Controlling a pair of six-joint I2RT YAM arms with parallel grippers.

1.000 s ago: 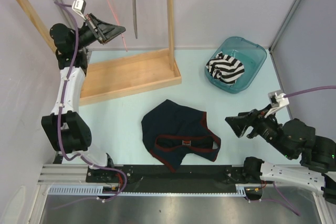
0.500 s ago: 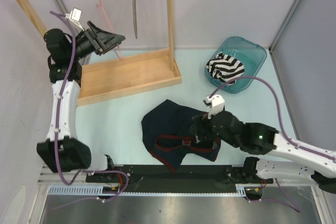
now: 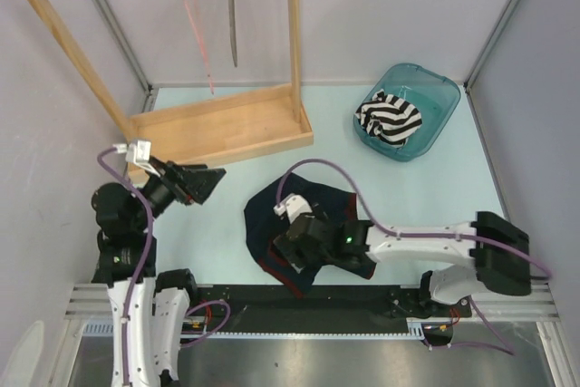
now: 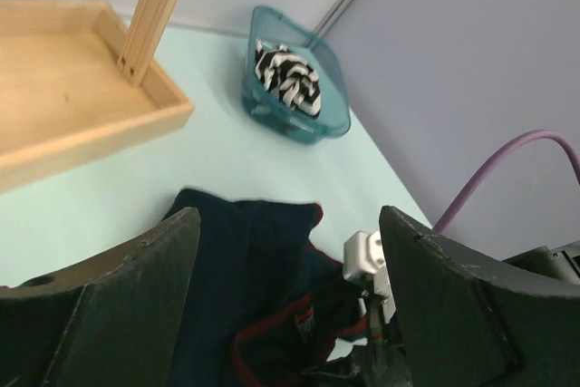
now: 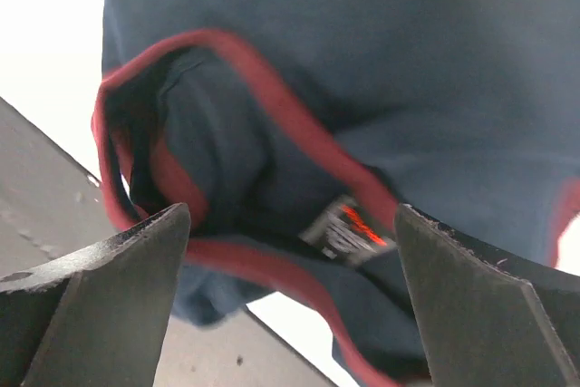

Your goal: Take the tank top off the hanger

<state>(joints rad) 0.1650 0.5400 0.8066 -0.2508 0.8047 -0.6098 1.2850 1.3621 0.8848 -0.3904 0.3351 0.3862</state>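
The navy tank top (image 3: 313, 210) with red trim lies crumpled on the table, off the hanger. The thin pink hanger (image 3: 195, 43) hangs bare from the wooden rack's top bar. My right gripper (image 3: 292, 251) hovers open just above the tank top's front part. The right wrist view shows the tank top (image 5: 381, 88) and its neck label (image 5: 344, 228) between the spread fingers of that gripper (image 5: 290, 215). My left gripper (image 3: 207, 184) is open over the table, left of the garment. Through the left gripper (image 4: 288, 219) I see the tank top (image 4: 236, 278).
The wooden rack (image 3: 222, 129) stands at the back left, with a grey strip (image 3: 233, 20) hanging from its bar. A teal bin (image 3: 437, 97) holding a striped cloth (image 3: 388, 120) sits at the back right. The black rail (image 3: 362, 301) runs along the near edge.
My left gripper opened, left the pink hanger and came down from the rack to the table's left. My right arm swung left from the table's right side over the tank top, jaws widening.
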